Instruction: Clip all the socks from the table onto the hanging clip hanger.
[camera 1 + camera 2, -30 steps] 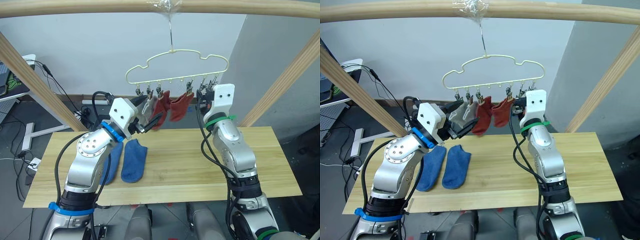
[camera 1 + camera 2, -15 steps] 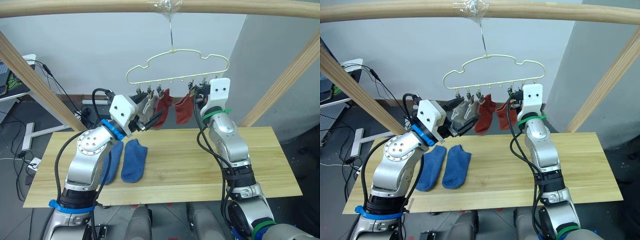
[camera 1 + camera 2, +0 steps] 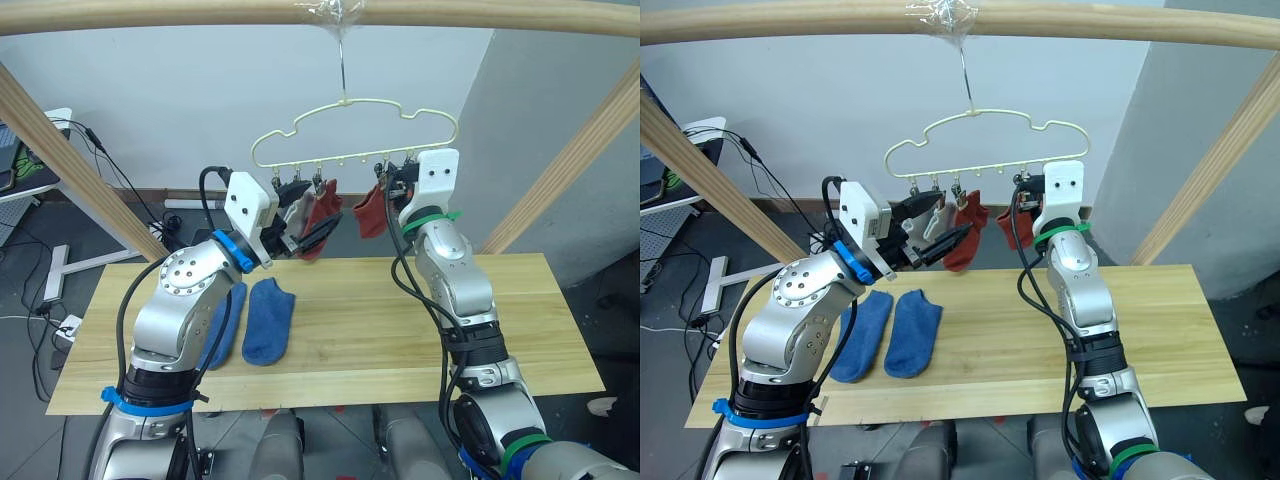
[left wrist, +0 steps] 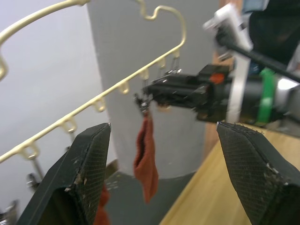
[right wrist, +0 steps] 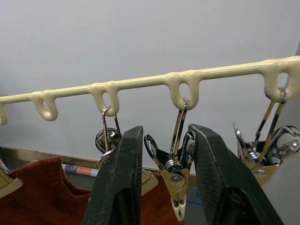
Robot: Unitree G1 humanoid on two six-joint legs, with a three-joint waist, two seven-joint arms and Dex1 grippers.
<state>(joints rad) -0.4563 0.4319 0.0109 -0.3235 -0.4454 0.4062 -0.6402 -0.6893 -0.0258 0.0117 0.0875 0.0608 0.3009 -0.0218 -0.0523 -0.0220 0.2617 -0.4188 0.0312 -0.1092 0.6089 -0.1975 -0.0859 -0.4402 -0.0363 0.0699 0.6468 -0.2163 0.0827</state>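
Two blue fabric ankle socks (image 3: pixel 268 320), flat on light plank table (image 3: pixel 420 330): limp, light, pinch at cuff; left gripper (image 4: pixel 164 183) open, empty; right gripper (image 5: pixel 164 168) open, straddling metal clip (image 5: pixel 176 180) of pale-yellow wire clip hanger (image 3: pixel 350 130).

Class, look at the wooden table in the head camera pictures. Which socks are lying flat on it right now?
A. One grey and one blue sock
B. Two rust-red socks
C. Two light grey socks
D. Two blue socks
D: two blue socks lie side by side on the table near the left arm, while the rust-red and grey ones hang from the clip hanger.
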